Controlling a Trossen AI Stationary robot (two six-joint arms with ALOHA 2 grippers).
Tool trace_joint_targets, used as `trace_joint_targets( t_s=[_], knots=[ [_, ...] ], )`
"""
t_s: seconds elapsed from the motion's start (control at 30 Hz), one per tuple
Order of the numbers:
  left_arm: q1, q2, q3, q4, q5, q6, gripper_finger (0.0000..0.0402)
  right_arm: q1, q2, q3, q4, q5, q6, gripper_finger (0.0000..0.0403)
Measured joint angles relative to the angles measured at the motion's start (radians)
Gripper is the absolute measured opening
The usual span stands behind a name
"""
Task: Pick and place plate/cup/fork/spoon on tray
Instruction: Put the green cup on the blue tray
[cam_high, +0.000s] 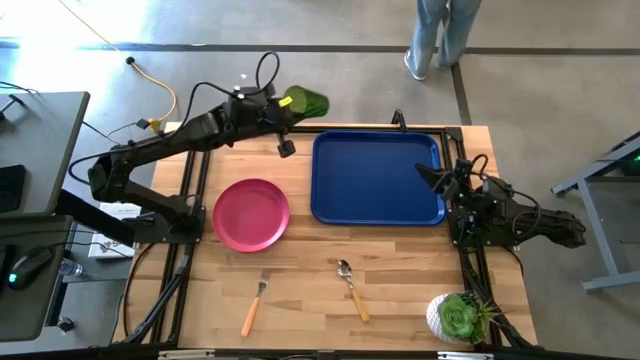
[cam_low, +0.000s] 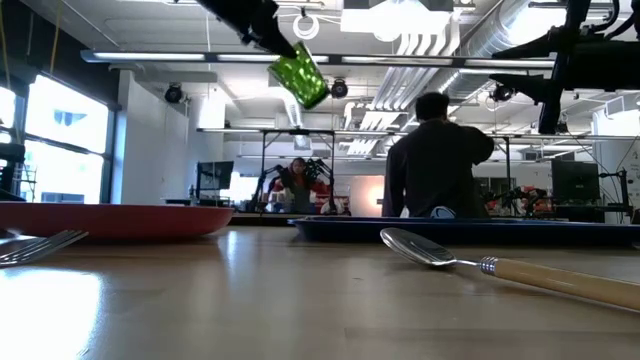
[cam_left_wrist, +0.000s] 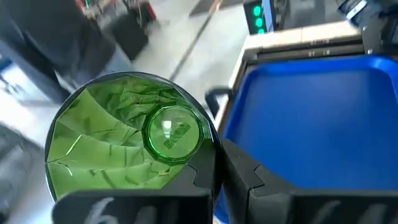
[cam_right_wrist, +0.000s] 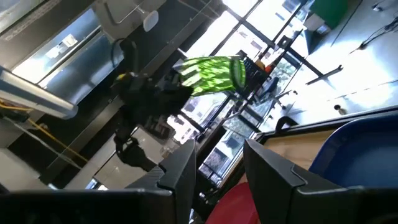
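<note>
Writing: you will find no brand, label or readable lettering on any item in the four views.
Left gripper (cam_high: 283, 103): your left arm reaches to the table's far edge, about 11 o'clock from the table centre; its fingers are closed around the cup, holding it up in the air.
Cup (cam_high: 304, 101): you see it tipped on its side beyond the far-left corner of the tray, mouth pointing back toward the gripper; in the low view it hangs tilted near the ceiling lights (cam_low: 298, 76); the left wrist view looks straight into it (cam_left_wrist: 130, 143).
Right gripper (cam_high: 438, 178): your right arm waits at the table's 3 o'clock edge, fingers slightly parted with nothing between them, tips over the tray's right rim.
Tray (cam_high: 376, 176): lies flat at about 1 o'clock from the table centre, nothing on it.
Plate (cam_high: 251, 214): sits at 9 o'clock, just left of the tray, apart from it.
Fork (cam_high: 254, 307): at 7 o'clock, tines toward the plate.
Spoon (cam_high: 352, 288): at 5 o'clock, bowl toward the tray.
Succulent (cam_high: 458, 317): in a white pot at the near right corner.
Hidden or cut off: in the low view the fork shows only its tines at the left edge and the spoon's handle runs off the right; a person's legs (cam_high: 438, 35) are cut by the top edge of the high view.
</note>
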Motion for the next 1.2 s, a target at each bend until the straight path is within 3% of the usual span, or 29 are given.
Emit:
trace_joint_targets(
  t_s=[0.33, 0.67, 0.8, 1.2],
  knots=[
    [0.012, 0.03, 0.146, -0.025, 0.021, 0.138, 0.0001, 0.0, 0.0, 0.0, 0.036, 0.131, 0.0, 0.0126],
    [0.078, 0.231, 0.34, -0.24, 0.137, 0.213, 0.0001, -0.001, 0.0, 0.0, 0.036, 0.216, 0.0, 0.0126],
    [0.087, 0.307, 0.354, -0.294, 0.245, 0.252, 0.0001, -0.001, 0.0, 0.0, 0.035, 0.215, 0.0, 0.0126],
    [0.076, 0.465, 0.358, -0.406, 0.298, 0.337, 0.0001, -0.001, 0.0, 0.0, 0.024, 0.206, 0.0, 0.0126]
  ],
)
